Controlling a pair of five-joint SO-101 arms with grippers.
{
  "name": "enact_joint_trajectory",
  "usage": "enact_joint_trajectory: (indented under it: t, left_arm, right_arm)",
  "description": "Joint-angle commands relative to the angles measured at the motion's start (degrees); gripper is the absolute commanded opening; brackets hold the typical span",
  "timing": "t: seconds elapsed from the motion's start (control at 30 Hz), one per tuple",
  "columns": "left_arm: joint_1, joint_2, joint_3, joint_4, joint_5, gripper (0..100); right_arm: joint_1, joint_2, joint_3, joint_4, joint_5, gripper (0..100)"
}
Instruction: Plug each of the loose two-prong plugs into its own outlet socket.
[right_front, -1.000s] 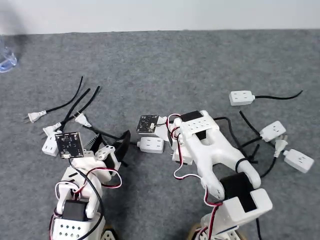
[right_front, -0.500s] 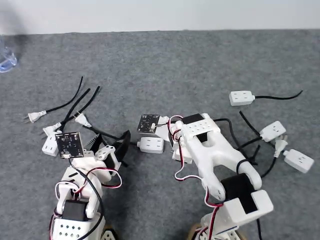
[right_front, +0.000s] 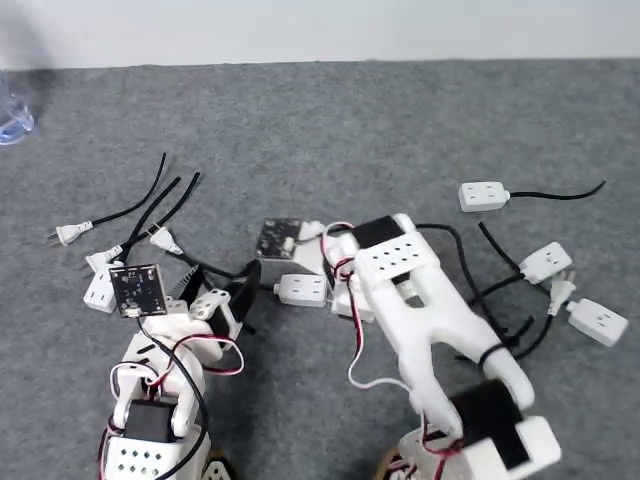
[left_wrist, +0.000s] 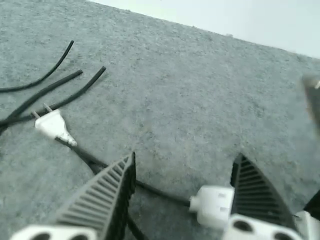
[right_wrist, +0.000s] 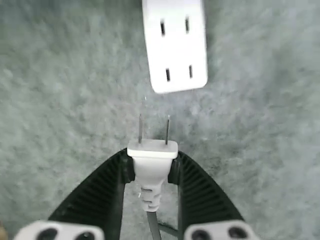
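My right gripper (right_wrist: 151, 160) is shut on a white two-prong plug (right_wrist: 151, 152). Its prongs point at a white outlet block (right_wrist: 175, 45) on the carpet a short way ahead, with a gap between them. In the high view that outlet block (right_front: 302, 289) lies between the two arms, and the right arm (right_front: 395, 260) leans over it. My left gripper (left_wrist: 185, 160) stands open low over the carpet, with the outlet block's corded end (left_wrist: 212, 205) by one finger. A loose white plug (left_wrist: 52, 125) lies beyond it.
More white outlet blocks lie at the right (right_front: 482, 194), (right_front: 545, 262), (right_front: 597, 321) and one at the left (right_front: 98, 294). Loose plugs with black cords lie at the left (right_front: 66, 234), (right_front: 165, 240) and at the right (right_front: 560, 290). Cords tangle by the right arm.
The right arm has lifted and swung left with the plug, bringing its wrist over the middle outlet block. The left arm has kept still.
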Motion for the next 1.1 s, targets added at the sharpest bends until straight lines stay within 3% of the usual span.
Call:
enact_joint_trajectory:
  t: [0.0, 0.2, 0.7, 1.07]
  left_arm:
    - [4.0, -0.4, -0.7, -7.9, 0.3, 29]
    - [10.1, -0.4, -0.7, -6.1, 0.3, 29]
    - [9.9, -0.4, -0.7, -3.6, 0.3, 29]
    - [9.9, -0.4, -0.7, -3.5, 0.3, 29]
  right_arm:
    - [-4.0, -5.1, -8.6, 3.6, -6.3, 0.8]
    - [-8.9, -4.3, -17.7, 10.6, -10.3, 0.8]
    - [-13.4, -7.3, -27.9, 21.0, -13.2, 0.8]
    - [-13.6, -9.5, -28.6, 20.9, -13.2, 0.8]
